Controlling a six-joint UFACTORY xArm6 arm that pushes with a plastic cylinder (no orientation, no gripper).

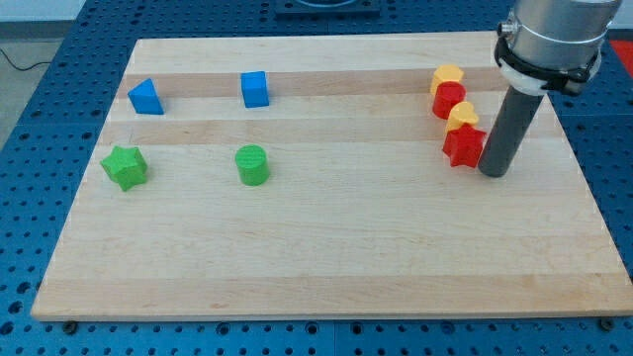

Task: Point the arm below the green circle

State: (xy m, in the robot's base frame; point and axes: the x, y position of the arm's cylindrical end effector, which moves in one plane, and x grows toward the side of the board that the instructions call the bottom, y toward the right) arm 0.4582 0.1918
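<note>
The green circle (252,164) stands left of the board's middle. My tip (495,172) is far to its right, at about the same height in the view, just right of the red star (463,146) and close to touching it. The rod rises from there to the arm's silver wrist at the view's top right.
A green star (125,167) lies at the left. A blue triangle (145,97) and a blue cube (255,89) sit at the upper left. A yellow block (447,75), a red round block (448,100) and a yellow block (462,115) are stacked in a line above the red star. The wooden board (326,257) rests on a blue perforated table.
</note>
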